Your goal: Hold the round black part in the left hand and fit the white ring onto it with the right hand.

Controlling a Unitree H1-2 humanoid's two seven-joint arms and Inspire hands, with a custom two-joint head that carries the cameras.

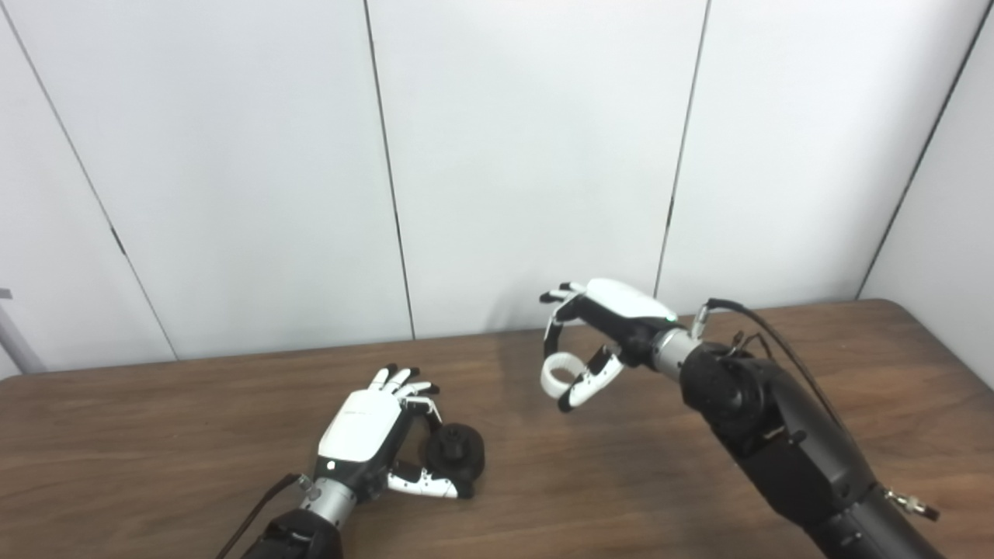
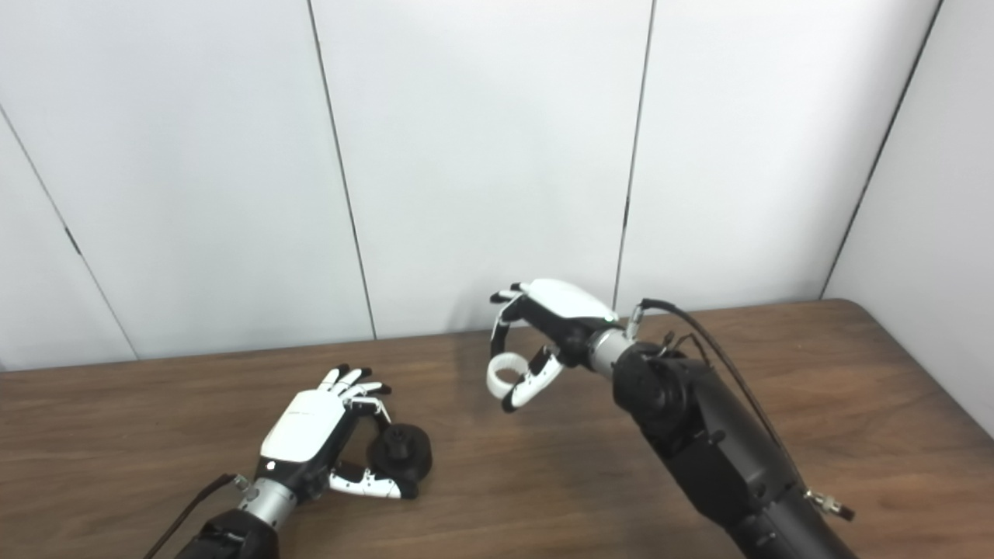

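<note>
The round black part lies on the wooden table, cupped between the thumb and fingers of my left hand. That hand rests low on the table with its fingers curled around the part. My right hand hovers above the table, up and to the right of the part, and pinches the white ring between thumb and fingers. The ring hangs clear of the black part, a hand's width away. The same scene shows in the right eye view: black part, white ring.
White wall panels stand right behind the table's far edge. The table's right edge runs down past my right arm. A grey bar pokes in at the far left.
</note>
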